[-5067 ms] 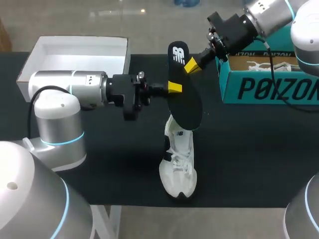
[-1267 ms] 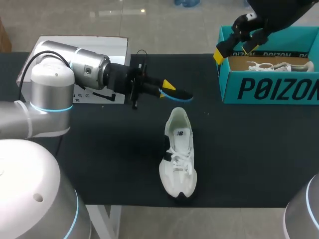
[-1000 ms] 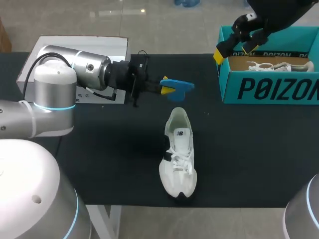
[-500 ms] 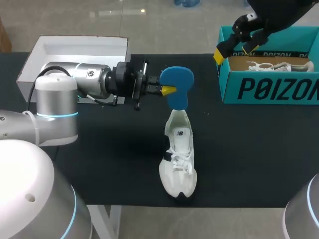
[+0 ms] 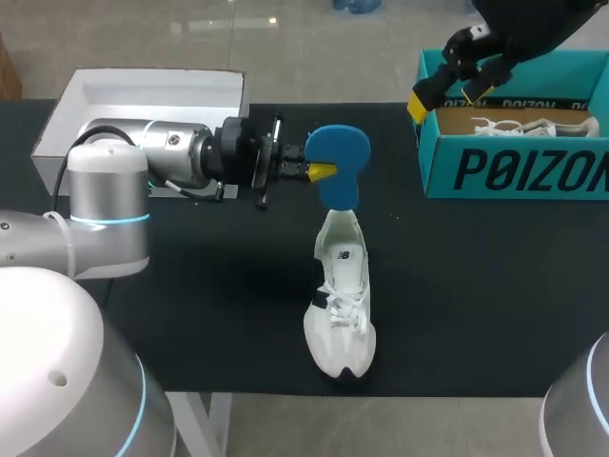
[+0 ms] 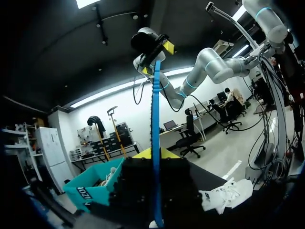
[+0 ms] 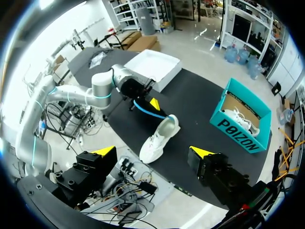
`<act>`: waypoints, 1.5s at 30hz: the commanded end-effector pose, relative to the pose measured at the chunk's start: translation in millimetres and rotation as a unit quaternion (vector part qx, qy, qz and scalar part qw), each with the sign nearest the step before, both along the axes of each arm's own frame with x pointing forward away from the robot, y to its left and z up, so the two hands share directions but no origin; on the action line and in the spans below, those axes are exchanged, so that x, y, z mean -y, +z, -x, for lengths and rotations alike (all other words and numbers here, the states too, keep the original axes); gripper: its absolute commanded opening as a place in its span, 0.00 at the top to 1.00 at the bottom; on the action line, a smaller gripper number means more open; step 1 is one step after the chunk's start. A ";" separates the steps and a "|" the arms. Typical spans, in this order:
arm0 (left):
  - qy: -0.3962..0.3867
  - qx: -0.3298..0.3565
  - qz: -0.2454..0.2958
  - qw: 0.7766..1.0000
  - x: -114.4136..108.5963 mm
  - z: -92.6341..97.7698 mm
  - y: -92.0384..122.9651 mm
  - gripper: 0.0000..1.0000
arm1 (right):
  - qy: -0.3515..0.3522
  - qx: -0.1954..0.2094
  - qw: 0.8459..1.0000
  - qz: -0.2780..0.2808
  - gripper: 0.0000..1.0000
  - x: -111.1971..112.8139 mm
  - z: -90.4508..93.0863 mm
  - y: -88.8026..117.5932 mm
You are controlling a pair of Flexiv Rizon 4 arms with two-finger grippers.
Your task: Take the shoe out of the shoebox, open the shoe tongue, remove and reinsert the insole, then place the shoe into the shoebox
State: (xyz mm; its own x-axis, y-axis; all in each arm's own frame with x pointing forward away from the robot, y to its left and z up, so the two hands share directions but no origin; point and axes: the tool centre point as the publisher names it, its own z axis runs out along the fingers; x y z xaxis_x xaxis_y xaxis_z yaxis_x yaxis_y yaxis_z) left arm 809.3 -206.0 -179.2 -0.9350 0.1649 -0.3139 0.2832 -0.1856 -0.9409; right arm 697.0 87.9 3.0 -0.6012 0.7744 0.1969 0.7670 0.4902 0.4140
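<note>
A white sneaker [image 5: 340, 297] lies on the black table [image 5: 476, 286], heel toward the far side. Just above its heel opening hangs the insole [image 5: 338, 169], blue underside facing the head camera. My left gripper [image 5: 322, 172] is shut on the insole's edge. In the left wrist view the insole [image 6: 155, 119] stands edge-on between the yellow tips of the left gripper [image 6: 153, 155], with the sneaker [image 6: 228, 195] beside it. My right gripper [image 5: 447, 81] hangs open high over the teal shoebox [image 5: 514, 167], holding nothing. From the right wrist view, the right gripper [image 7: 153, 152] looks down on the sneaker [image 7: 157, 138] and insole [image 7: 150, 110].
A second white shoe [image 5: 521, 125] lies inside the teal shoebox at the back right. The white box lid [image 5: 143, 95] sits at the back left, behind my left arm. Bare black table lies on both sides of the sneaker.
My left gripper has turned the insole from its black face showing to its blue face showing, and kept it over the sneaker's heel. The right arm has let go of the insole and moved over the teal shoebox.
</note>
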 end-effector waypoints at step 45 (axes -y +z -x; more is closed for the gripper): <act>-0.101 -0.367 0.014 0.925 4.4 -50.4 -6.5 1.00 | 0.000 -0.002 1.000 0.001 0.00 -1.2 -1.7 0.1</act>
